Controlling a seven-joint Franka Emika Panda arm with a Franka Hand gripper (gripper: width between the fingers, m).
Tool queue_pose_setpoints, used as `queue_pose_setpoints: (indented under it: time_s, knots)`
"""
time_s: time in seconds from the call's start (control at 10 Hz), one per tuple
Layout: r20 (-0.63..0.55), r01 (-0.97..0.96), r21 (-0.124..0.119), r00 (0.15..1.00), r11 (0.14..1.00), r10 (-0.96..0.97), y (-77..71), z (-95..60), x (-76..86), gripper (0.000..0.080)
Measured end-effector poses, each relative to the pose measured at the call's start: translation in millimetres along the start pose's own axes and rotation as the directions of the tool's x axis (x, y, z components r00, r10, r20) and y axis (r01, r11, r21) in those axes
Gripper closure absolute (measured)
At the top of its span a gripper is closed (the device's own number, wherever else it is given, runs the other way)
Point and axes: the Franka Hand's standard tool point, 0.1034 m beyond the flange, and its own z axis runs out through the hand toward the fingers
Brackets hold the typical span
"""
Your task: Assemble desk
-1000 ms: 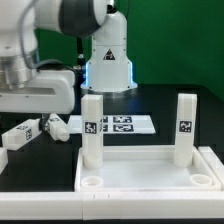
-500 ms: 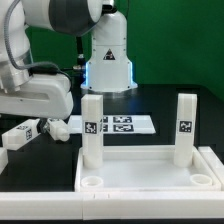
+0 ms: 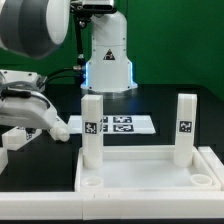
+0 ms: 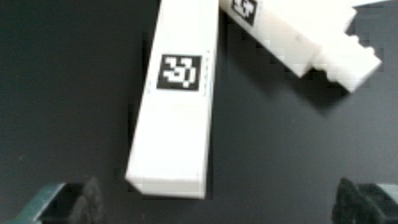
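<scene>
The desk panel (image 3: 140,172) lies at the front with its rim up. Two white tagged legs stand upright in its back corners, one (image 3: 92,128) on the exterior view's left, one (image 3: 185,127) on its right. The two front sockets (image 3: 90,183) hold nothing. My gripper (image 3: 45,122) hangs low over the table left of the panel, open. In the wrist view a loose leg (image 4: 178,100) with a square tag lies on the black table. Its near end reaches in between my fingertips (image 4: 71,200) without touching them. A second loose leg (image 4: 302,40) lies just beyond it.
The marker board (image 3: 120,125) lies behind the panel. The robot's white base (image 3: 108,60) stands at the back against a green wall. The end of a loose leg (image 3: 12,138) shows under my arm at the exterior view's left edge.
My arm has turned over the loose legs at the left, which it now mostly hides in the exterior view. The jaws have stayed wide apart. The panel and standing legs have not moved.
</scene>
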Motion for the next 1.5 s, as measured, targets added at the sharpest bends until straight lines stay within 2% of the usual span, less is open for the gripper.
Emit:
queue_pose_setpoints:
  time_s: [0.2, 0.3, 0.8, 1.0, 1.2, 1.3, 1.5]
  knots:
    - [0.089, -0.006, 0.004, 0.996, 1.0, 0.006, -0.1, 6.4, 0.8, 0.015]
    - [0.115, -0.024, 0.04, 0.993, 0.999, 0.019, 1.2, 14.9, 2.4, 0.015]
    - [0.131, -0.025, 0.048, 0.991, 0.999, 0.019, 10.4, 42.3, 7.3, 0.015]
    - [0.135, -0.026, 0.048, 0.991, 0.999, 0.019, 10.2, 44.3, 7.6, 0.015]
    - [0.136, -0.025, 0.048, 0.991, 0.999, 0.019, 10.0, 44.6, 7.6, 0.0423]
    - [0.136, -0.025, 0.048, 0.991, 0.999, 0.019, 10.0, 44.6, 7.5, 0.0516]
    - [0.136, -0.025, 0.048, 0.991, 0.999, 0.019, 10.0, 44.6, 7.5, 0.0515]
